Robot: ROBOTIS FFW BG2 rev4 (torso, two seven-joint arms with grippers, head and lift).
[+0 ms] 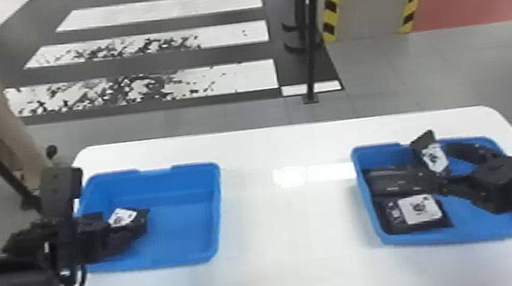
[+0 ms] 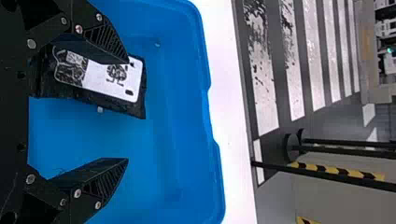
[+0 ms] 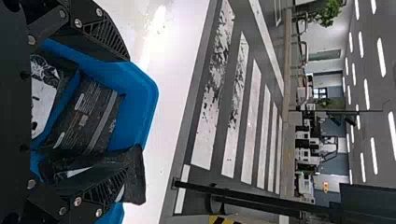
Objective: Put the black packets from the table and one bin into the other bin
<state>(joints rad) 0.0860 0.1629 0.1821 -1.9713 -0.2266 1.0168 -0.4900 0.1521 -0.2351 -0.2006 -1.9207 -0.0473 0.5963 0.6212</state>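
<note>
White table (image 1: 294, 242) before striped floor (image 1: 224, 77), packets left to gather

Poised open over the left blue bin (image 1: 186, 226): left claw (image 2: 127, 110), one finger overlapping the labelled black packet (image 2: 114, 79). Lying flat inside, label up, long axis running along the fingers toward the far wall, slanting slightly to the robot's right. Probably light and soft, with a slick wrapper liable to slide; best pinched across the narrow width, near the middle, without hard squeezing.

Also open, at the right blue bin (image 1: 464, 235): right claw (image 3: 129, 112), one finger overlapping the tilted black packet (image 3: 137, 177); cannot tell whether touching. Leaning at the far wall, long axis aslant, upper end poking above the rim; best taken by that free end. Lower down in the same bin: printed black packet (image 3: 88, 116) and, nearer the robot, label-up black packet (image 1: 419, 209), both roughly flat.
</note>
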